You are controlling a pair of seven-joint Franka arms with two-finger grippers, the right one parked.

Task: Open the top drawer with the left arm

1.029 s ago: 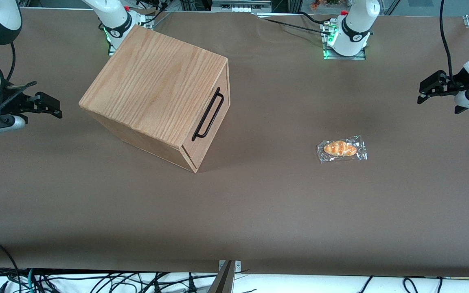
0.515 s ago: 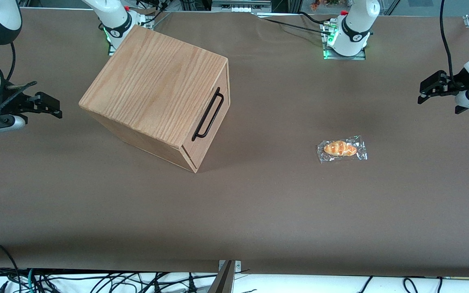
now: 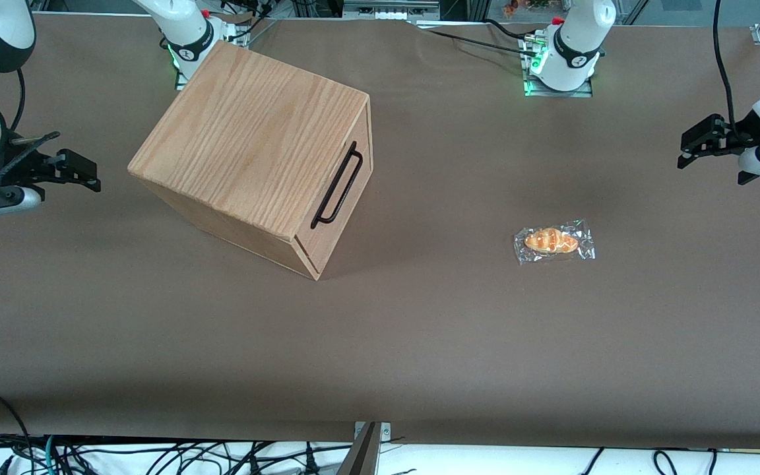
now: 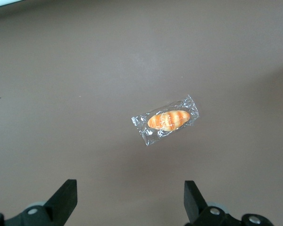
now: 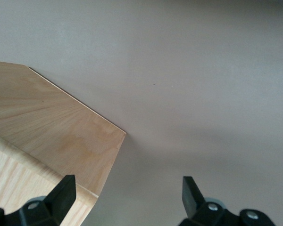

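Observation:
The oak-grain cabinet (image 3: 254, 142) stands toward the parked arm's end of the table, turned at an angle. Its top drawer (image 3: 335, 221) is closed, and the long black bar handle (image 3: 338, 185) on its front faces the working arm's end. My left arm's gripper (image 3: 687, 152) hovers above the table at the working arm's end, far from the handle. It is open, with nothing between its fingers. In the left wrist view the gripper (image 4: 129, 187) looks down on the wrapped bread roll. The right wrist view shows one corner of the cabinet (image 5: 47, 132).
A bread roll in clear wrapping (image 3: 553, 241) lies on the brown table between the cabinet and my gripper, nearer the gripper; it shows below the gripper as the wrapped roll (image 4: 166, 120). Two arm bases (image 3: 561, 63) stand along the table's edge farthest from the front camera.

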